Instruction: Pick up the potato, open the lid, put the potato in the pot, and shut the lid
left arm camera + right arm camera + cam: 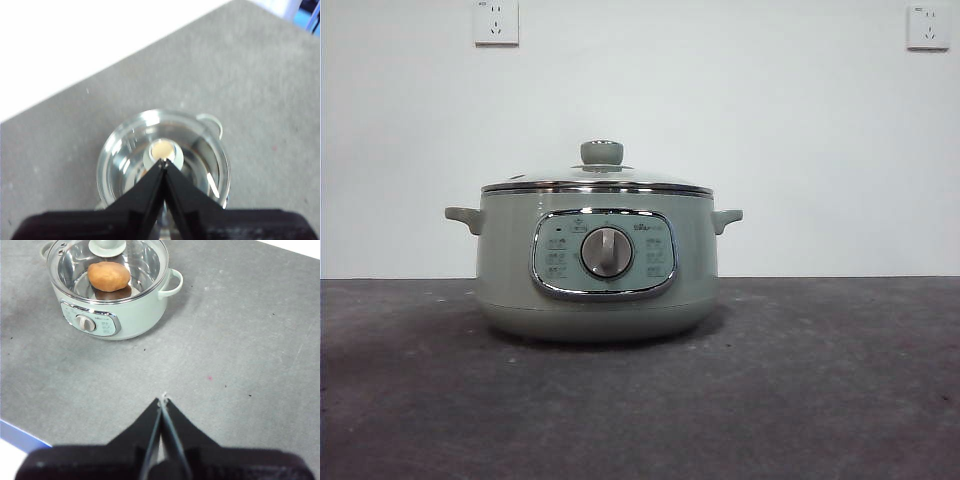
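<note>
The pale sage-green pot (598,260) stands in the middle of the dark table with its glass lid (598,180) seated on the rim. Through the lid in the right wrist view I see the orange-brown potato (108,276) lying inside the pot (115,315). My left gripper (164,161) hangs shut high above the lid's knob (162,150), apart from it. Well away from the pot, on the side its dial faces, my right gripper (162,401) is shut over bare table and holds nothing. Neither arm shows in the front view.
The grey table (840,380) stretches around the pot, with its front edge (20,437) near the right gripper. A white wall with two sockets (496,22) rises behind the table.
</note>
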